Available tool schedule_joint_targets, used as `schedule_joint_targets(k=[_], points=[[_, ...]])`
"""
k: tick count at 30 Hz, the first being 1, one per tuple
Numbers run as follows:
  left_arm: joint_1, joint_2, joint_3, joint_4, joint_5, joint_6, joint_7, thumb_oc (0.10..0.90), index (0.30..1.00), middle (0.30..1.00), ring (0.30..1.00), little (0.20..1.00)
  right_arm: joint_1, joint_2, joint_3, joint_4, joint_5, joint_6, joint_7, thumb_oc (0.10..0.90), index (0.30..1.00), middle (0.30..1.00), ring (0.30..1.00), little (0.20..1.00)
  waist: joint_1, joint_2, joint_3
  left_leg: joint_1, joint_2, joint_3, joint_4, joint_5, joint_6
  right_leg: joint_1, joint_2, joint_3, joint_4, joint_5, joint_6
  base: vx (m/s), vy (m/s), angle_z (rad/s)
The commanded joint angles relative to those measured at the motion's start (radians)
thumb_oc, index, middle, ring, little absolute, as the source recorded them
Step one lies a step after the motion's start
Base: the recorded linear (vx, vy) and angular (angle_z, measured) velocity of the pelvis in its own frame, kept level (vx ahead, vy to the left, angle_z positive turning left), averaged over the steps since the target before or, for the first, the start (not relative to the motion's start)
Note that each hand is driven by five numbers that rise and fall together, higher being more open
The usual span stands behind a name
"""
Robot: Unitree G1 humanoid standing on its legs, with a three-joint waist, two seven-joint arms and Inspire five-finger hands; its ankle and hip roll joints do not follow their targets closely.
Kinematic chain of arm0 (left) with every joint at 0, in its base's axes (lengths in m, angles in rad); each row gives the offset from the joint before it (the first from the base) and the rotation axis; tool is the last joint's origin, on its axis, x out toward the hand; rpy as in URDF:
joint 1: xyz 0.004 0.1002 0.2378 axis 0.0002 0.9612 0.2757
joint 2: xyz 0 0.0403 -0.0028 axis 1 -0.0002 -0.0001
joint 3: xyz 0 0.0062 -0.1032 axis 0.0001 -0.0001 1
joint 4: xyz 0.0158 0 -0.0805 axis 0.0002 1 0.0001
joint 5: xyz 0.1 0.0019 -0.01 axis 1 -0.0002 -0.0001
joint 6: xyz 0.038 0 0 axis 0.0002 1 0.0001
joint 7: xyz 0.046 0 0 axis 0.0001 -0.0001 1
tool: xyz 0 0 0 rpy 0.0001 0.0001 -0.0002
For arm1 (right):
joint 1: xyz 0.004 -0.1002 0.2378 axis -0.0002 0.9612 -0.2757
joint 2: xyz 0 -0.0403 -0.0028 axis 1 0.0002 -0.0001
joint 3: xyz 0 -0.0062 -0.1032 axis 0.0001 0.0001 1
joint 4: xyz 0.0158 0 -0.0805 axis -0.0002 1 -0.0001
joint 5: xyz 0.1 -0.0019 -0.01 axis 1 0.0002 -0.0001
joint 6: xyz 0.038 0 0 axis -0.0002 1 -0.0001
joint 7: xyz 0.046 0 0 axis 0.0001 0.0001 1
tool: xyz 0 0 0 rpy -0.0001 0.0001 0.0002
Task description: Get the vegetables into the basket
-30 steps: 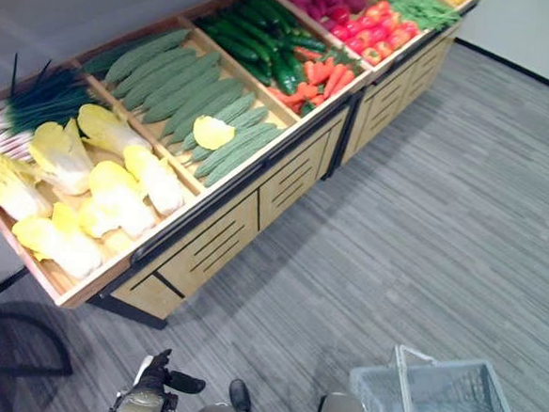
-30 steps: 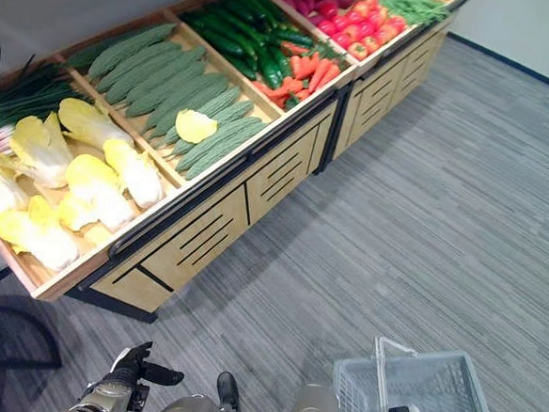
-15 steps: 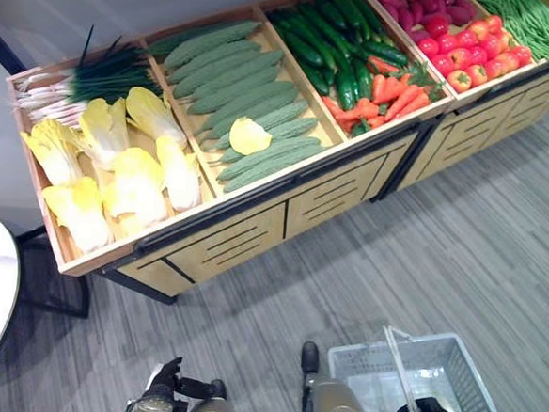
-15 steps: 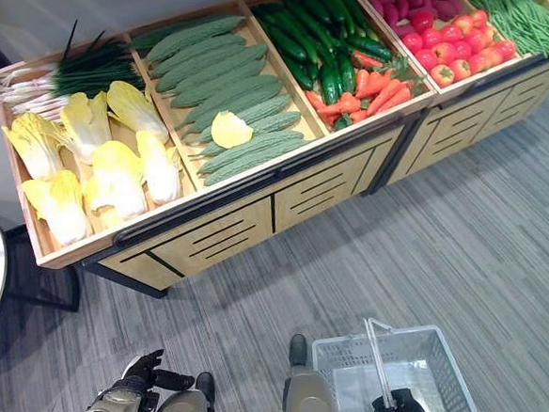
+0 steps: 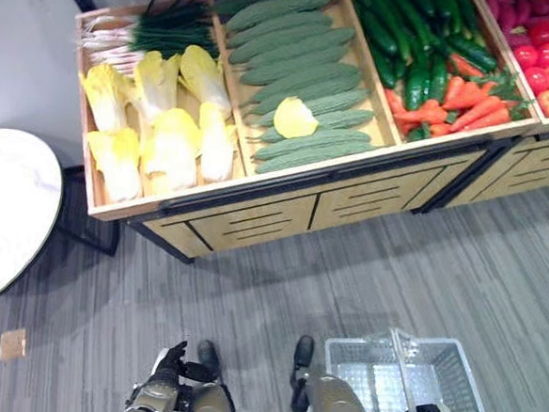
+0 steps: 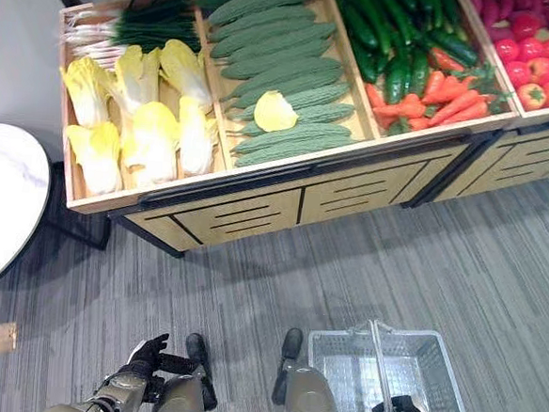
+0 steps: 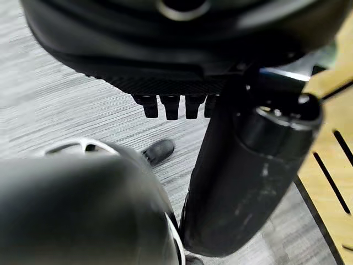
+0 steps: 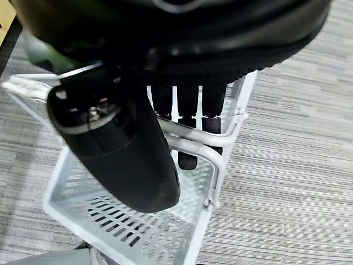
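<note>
in the left eye view you see the wooden stand (image 5: 255, 219) ahead with cabbages (image 5: 157, 127), bitter gourds (image 5: 302, 76) lying long axis across their bin, and carrots (image 5: 456, 101); a white table (image 5: 6, 211) sits left. your left hand (image 5: 164, 377) hangs low. in the right wrist view, your right hand (image 8: 187, 116) curls round the handle of the basket (image 8: 132, 229). in the left wrist view, the left fingers (image 7: 171, 105) are relaxed and hold nothing.

Even, bright indoor light; soft shadow lies under the stand (image 5: 254, 225); both wrist views blur up close.

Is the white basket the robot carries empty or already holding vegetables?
Empty. The basket shows only bare mesh floor from the head view, and the right wrist view shows the right hand curled round its handle, nothing inside.
</note>
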Motion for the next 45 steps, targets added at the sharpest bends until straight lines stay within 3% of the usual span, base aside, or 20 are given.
schedule_joint_targets(k=[1, 8, 9, 14, 17, 21, 22, 24, 33, 37, 38, 40, 41, 42, 44, 45], points=[[0.044, 0.034, 0.018, -0.015, -0.002, -0.015, 0.015, 0.9, 1.0, 1.0, 1.0, 1.0, 0.054, -0.037, -0.003, 0.0, 0.0, -0.007, -0.006, 0.4, 0.3, 0.3, 0.3, 0.3, 0.004, -0.007, -0.004, 0.019, -0.041, 0.004, 0.036, -0.047, 0.014, 0.057, -0.124, 0.11, 0.115, -0.122, 0.145, 0.17, 0.253, -0.29], [0.04, 0.057, 0.001, -0.029, 0.035, -0.019, -0.001, 0.9, 1.0, 1.0, 1.0, 1.0, 0.037, -0.027, 0.001, 0.004, -0.022, 0.004, 0.006, 0.4, 0.3, 0.3, 0.3, 0.3, 0.026, -0.046, -0.03, 0.014, -0.125, 0.028, 0.077, -0.13, 0.061, 0.084, -0.214, 0.136, 0.085, -0.045, 0.199, 0.12, 0.236, -0.01], [0.037, 0.067, 0.004, -0.029, 0.042, -0.019, -0.001, 0.9, 1.0, 1.0, 1.0, 1.0, 0.028, -0.016, 0.007, 0.001, -0.022, 0.005, 0.011, 0.4, 0.3, 0.3, 0.3, 0.3, 0.032, -0.061, -0.039, 0.015, -0.152, 0.037, 0.086, -0.154, 0.078, 0.078, -0.238, 0.153, 0.091, -0.004, 0.216, 0.1, 0.236, 0.08], [0.037, 0.083, -0.005, -0.039, 0.06, -0.018, -0.014, 0.9, 1.0, 1.0, 1.0, 1.0, 0.009, 0.0, 0.029, -0.016, -0.03, 0.006, 0.015, 0.4, 0.3, 0.3, 0.3, 0.3, 0.043, -0.07, -0.04, 0.037, -0.189, 0.048, 0.078, -0.183, 0.111, 0.04, -0.262, 0.183, 0.18, 0.059, 0.224, 0.08, 0.214, 0.0], [0.041, 0.098, -0.001, -0.047, 0.053, -0.018, -0.027, 0.9, 1.0, 1.0, 1.0, 1.0, 0.006, 0.008, 0.045, -0.021, -0.035, 0.005, 0.026, 0.4, 0.3, 0.3, 0.3, 0.3, 0.046, -0.062, -0.032, 0.075, -0.203, 0.046, 0.066, -0.203, 0.124, 0.001, -0.245, 0.202, 0.255, 0.07, 0.217, 0.11, 0.139, -0.06], [0.036, 0.113, 0.004, -0.038, 0.049, -0.021, -0.029, 0.9, 1.0, 1.0, 1.0, 1.0, 0.004, 0.02, 0.047, -0.014, -0.023, 0.005, 0.03, 0.4, 0.3, 0.3, 0.3, 0.3, 0.032, -0.066, -0.03, 0.108, -0.196, 0.033, 0.048, -0.205, 0.103, -0.039, -0.21, 0.204, 0.11, 0.042, 0.222, 0.12, -0.063, 0.06], [0.038, 0.116, 0.005, -0.03, 0.044, -0.024, -0.028, 0.9, 1.0, 1.0, 1.0, 1.0, 0.012, 0.022, 0.044, -0.01, -0.015, 0.004, 0.033, 0.4, 0.3, 0.3, 0.3, 0.3, 0.022, -0.068, -0.023, 0.11, -0.192, 0.012, 0.079, -0.219, 0.098, -0.042, -0.199, 0.246, 0.105, 0.025, 0.225, 0.1, -0.148, 0.28], [0.045, 0.113, 0.007, -0.026, 0.04, -0.023, -0.036, 0.9, 1.0, 1.0, 1.0, 1.0, 0.011, 0.02, 0.043, -0.006, -0.013, 0.005, 0.036, 0.4, 0.3, 0.3, 0.3, 0.3, 0.027, -0.072, -0.025, 0.114, -0.184, 0.005, 0.093, -0.219, 0.092, -0.023, -0.191, 0.245, 0.102, 0.014, 0.222, 0.06, -0.157, 0.51], [0.061, 0.122, 0.03, 0.006, 0.077, -0.021, -0.027, 0.9, 1.0, 1.0, 1.0, 1.0, 0.012, 0.015, 0.059, -0.027, -0.005, -0.013, 0.036, 0.4, 0.3, 0.3, 0.3, 0.3, 0.041, -0.066, -0.064, 0.129, -0.116, -0.014, 0.026, -0.134, 0.035, 0.067, -0.123, 0.192, -0.014, -0.006, 0.185, 0.01, -0.188, 0.14], [0.106, 0.175, 0.231, 0.127, -0.018, 0.016, 0.044, 0.9, 1.0, 1.0, 1.0, 1.0, 0.033, 0.01, 0.045, -0.011, -0.014, -0.017, 0.034, 0.4, 0.3, 0.3, 0.3, 0.3, 0.041, -0.057, -0.098, 0.147, -0.09, -0.005, 0.006, -0.118, 0.017, 0.1, -0.101, 0.184, -0.061, 0.0, 0.175, 0.02, -0.086, -0.06], [0.114, 0.219, 0.324, 0.152, -0.071, 0.017, 0.093, 0.9, 1.0, 1.0, 1.0, 1.0, 0.043, 0.01, 0.038, -0.008, -0.013, -0.018, 0.033, 0.4, 0.3, 0.3, 0.3, 0.3, 0.043, -0.056, -0.104, 0.154, -0.089, -0.002, 0.006, -0.119, 0.015, 0.109, -0.101, 0.181, -0.066, -0.002, 0.175, 0.04, -0.011, -0.13], [0.113, 0.28, 0.398, 0.181, -0.098, 0.009, 0.14, 0.9, 1.0, 1.0, 1.0, 1.0, 0.056, 0.008, 0.038, -0.011, -0.02, -0.023, 0.031, 0.4, 0.3, 0.3, 0.3, 0.3, 0.04, -0.056, -0.115, 0.164, -0.088, 0.007, 0.006, -0.121, 0.01, 0.119, -0.1, 0.181, -0.073, -0.002, 0.176, 0.05, -0.004, -0.07], [0.094, 0.377, 0.493, 0.193, -0.136, -0.014, 0.24, 0.9, 1.0, 1.0, 1.0, 1.0, 0.073, 0.002, 0.047, -0.017, -0.021, -0.031, 0.029, 0.4, 0.3, 0.3, 0.3, 0.3, 0.034, -0.056, -0.122, 0.181, -0.087, 0.014, 0.006, -0.129, 0.004, 0.134, -0.099, 0.183, -0.077, -0.007, 0.178, 0.04, 0.0, -0.04], [0.094, 0.378, 0.493, 0.193, -0.136, -0.014, 0.24, 0.9, 1.0, 1.0, 1.0, 1.0, 0.072, 0.003, 0.048, -0.017, -0.021, -0.031, 0.029, 0.4, 0.3, 0.3, 0.3, 0.3, 0.034, -0.057, -0.123, 0.178, -0.087, 0.015, 0.006, -0.126, 0.004, 0.131, -0.099, 0.183, -0.078, -0.005, 0.177, 0.04, 0.001, -0.02], [0.065, 0.478, 0.559, 0.151, -0.157, -0.049, 0.332, 0.9, 1.0, 1.0, 1.0, 1.0, 0.095, -0.008, 0.074, -0.023, -0.033, -0.045, 0.033, 0.4, 0.3, 0.3, 0.3, 0.3, 0.026, -0.051, -0.137, 0.186, -0.086, 0.024, 0.006, -0.131, -0.003, 0.138, -0.1, 0.18, -0.079, -0.004, 0.181, 0.01, 0.002, -0.06], [0.065, 0.478, 0.56, 0.149, -0.156, -0.049, 0.334, 0.9, 1.0, 1.0, 1.0, 1.0, 0.094, -0.007, 0.075, -0.023, -0.033, -0.045, 0.033, 0.4, 0.3, 0.3, 0.3, 0.3, 0.026, -0.052, -0.137, 0.186, -0.086, 0.023, 0.006, -0.131, -0.003, 0.139, -0.1, 0.18, -0.079, -0.004, 0.181, 0.01, 0.008, -0.11]])
